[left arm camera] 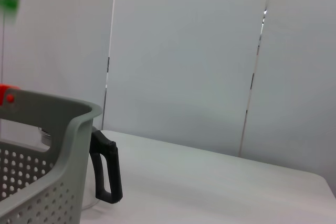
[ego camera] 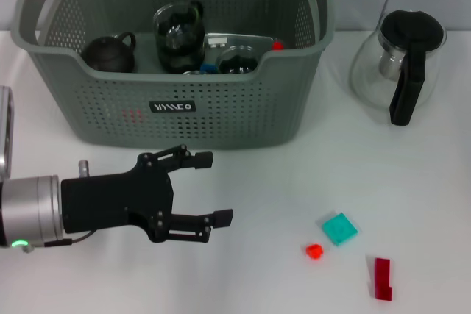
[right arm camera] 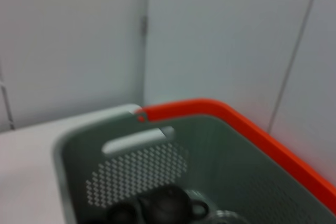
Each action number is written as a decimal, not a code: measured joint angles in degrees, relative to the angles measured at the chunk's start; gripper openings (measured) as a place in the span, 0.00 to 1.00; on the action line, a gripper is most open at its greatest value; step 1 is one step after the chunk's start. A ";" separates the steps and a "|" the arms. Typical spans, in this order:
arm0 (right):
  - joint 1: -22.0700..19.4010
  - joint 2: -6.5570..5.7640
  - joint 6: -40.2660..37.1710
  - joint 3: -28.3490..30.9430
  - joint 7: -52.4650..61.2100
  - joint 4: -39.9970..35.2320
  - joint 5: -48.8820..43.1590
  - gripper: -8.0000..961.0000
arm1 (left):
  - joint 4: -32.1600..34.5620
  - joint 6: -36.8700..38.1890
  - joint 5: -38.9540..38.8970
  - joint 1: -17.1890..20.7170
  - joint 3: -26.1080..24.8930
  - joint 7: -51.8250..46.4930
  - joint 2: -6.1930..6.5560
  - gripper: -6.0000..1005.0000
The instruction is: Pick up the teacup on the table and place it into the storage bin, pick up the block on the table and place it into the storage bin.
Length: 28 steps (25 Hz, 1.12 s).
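The left end effector [ego camera: 217,187] hovers over the white worktop [ego camera: 412,204] with its fingers spread wide, holding nothing. Just beyond it stands the storage bin [ego camera: 176,108], long axis running across the view; its black label [ego camera: 173,106] has white lettering too small to read. A dark teapot [ego camera: 109,52] sits inside. To the end effector's right lie a teal block [ego camera: 339,229], a small red piece [ego camera: 314,251] and a dark red block [ego camera: 382,279]. The right end effector's state cannot be told.

The head camera looks steeply down on the white surface [ego camera: 294,182] and the storage bin [ego camera: 243,112]. The left wrist camera sits low beside the bin, facing the wall; the right wrist camera looks into it from close above.
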 joint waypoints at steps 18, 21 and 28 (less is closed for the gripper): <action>-20.70 1.80 -27.63 -1.75 -0.83 -26.48 8.43 0.97 | 0.09 0.07 -0.15 -0.63 -0.13 -0.04 0.08 0.94; -25.83 2.56 -34.59 -2.24 1.19 -29.15 8.44 0.99 | 0.15 -0.25 -0.18 -0.50 -0.13 0.00 0.10 0.94; -29.68 3.03 -32.15 -9.94 8.63 -24.45 -2.98 0.99 | 0.03 -0.48 -0.18 -0.46 -0.16 0.58 0.18 0.94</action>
